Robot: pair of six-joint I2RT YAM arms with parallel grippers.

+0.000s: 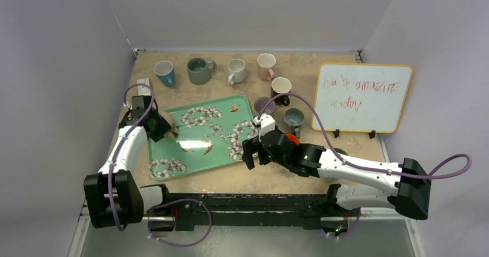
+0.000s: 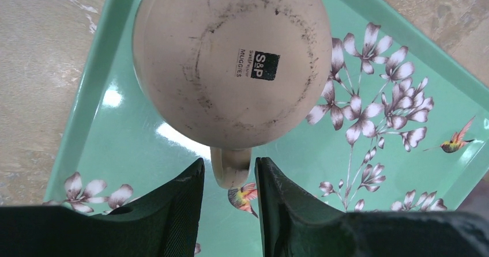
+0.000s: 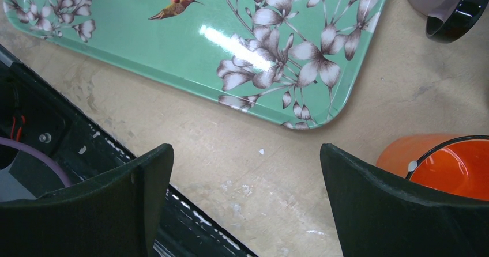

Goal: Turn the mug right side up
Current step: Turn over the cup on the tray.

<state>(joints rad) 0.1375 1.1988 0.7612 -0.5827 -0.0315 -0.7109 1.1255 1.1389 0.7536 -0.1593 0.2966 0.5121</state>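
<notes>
The mug (image 2: 230, 61) sits bottom up at the 9 o'clock side of the green tray (image 2: 132, 147). The left gripper (image 2: 229, 170) has its two fingers a little apart, with the mug's handle between them at the mug's 6 o'clock. I cannot tell if they squeeze it. The right gripper (image 3: 245, 148) is spread wide, holding nothing, by the tray's 4 o'clock corner. An orange cup (image 3: 438, 165) is at its 3 o'clock.

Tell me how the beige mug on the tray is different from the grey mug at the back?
The beige mug is upside down, bottom showing; the grey mug stands upright, mouth up. The beige mug sits on the green tray; the grey mug sits on the bare table. Both have a handle.
</notes>
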